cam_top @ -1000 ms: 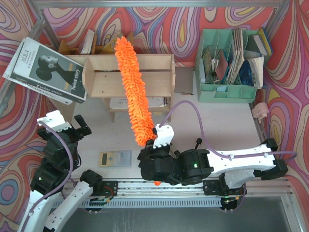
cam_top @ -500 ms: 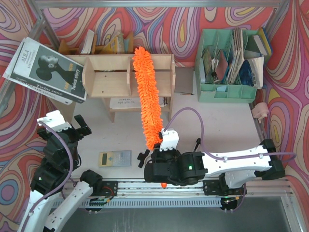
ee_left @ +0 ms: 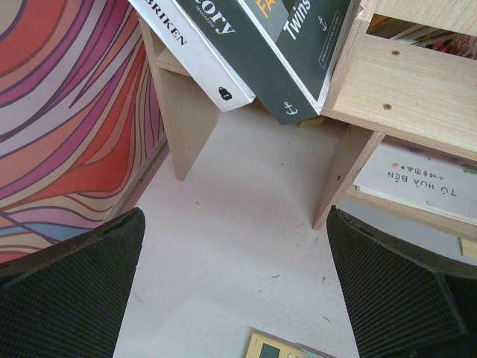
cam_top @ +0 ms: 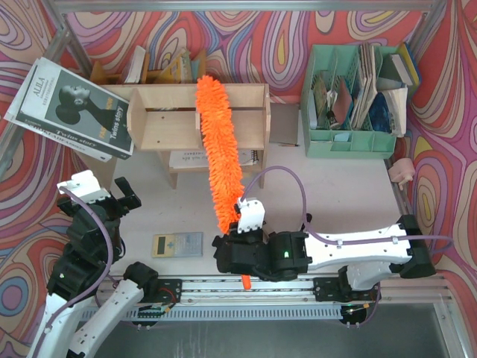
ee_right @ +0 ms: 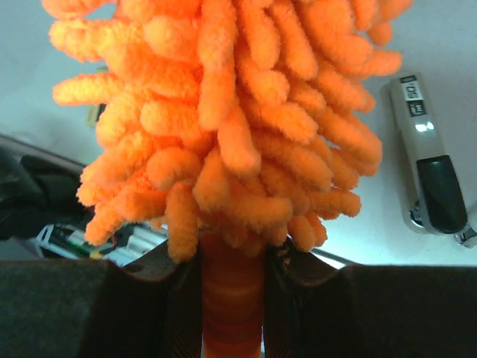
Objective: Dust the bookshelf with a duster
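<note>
Currently: my right gripper (ee_right: 231,292) clamped on duster (cam_top: 218,149) handle, fluff over bookshelf (cam_top: 160,123) middle; dusting underway, unfinished. My left gripper (ee_left: 231,287) agape, empty.

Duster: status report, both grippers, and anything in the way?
Grip: right gripper shut on duster handle; left gripper open, holding nothing. Fluffy head lies across bookshelf top, mid-span. In the way: magazine leaning on left end.

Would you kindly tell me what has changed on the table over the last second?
The duster, clamped in the right gripper, swung its tip rightward across the bookshelf top, then partway back left. The grip held throughout. The left gripper stayed open and parked; the magazine and green organizer are unmoved.
</note>
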